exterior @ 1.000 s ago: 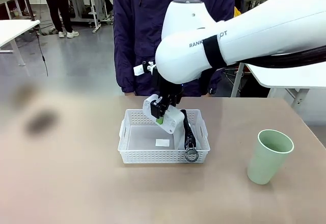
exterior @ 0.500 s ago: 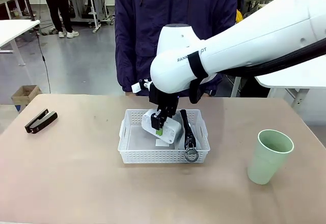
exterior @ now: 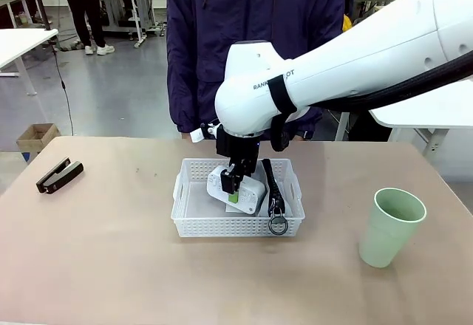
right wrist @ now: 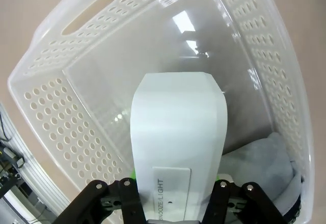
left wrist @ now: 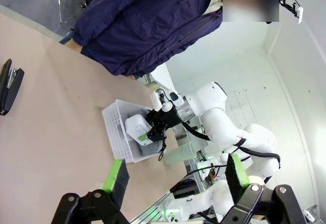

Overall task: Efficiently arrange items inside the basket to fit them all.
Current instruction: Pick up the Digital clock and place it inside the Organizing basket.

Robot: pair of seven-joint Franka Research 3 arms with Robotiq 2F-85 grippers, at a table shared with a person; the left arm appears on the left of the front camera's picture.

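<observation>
The white basket (exterior: 194,226) stands mid-table. My right gripper (exterior: 233,185) reaches down into it, shut on the small white box (exterior: 244,191), which tilts with its lower end near the basket floor. In the right wrist view the box (right wrist: 178,132) sits between my fingers, over the basket (right wrist: 51,112) floor. The grey pouch (exterior: 272,190) lies along the basket's right wall, its ring pull over the front rim, and shows beside the box (right wrist: 257,163). The black stapler (exterior: 59,175) lies far left. The pale green cup (exterior: 390,226) stands upright at right. My left gripper (left wrist: 175,175) hangs open, high above the table.
A person in a dark blue jacket (exterior: 251,37) stands at the far edge behind the basket. A cardboard box (exterior: 37,137) sits on the floor beyond the table's left end. Bare tabletop stretches between the stapler and the basket and along the front.
My right gripper has come down, carrying the white box from above the basket's rim to deep inside it. The left gripper stayed open.
</observation>
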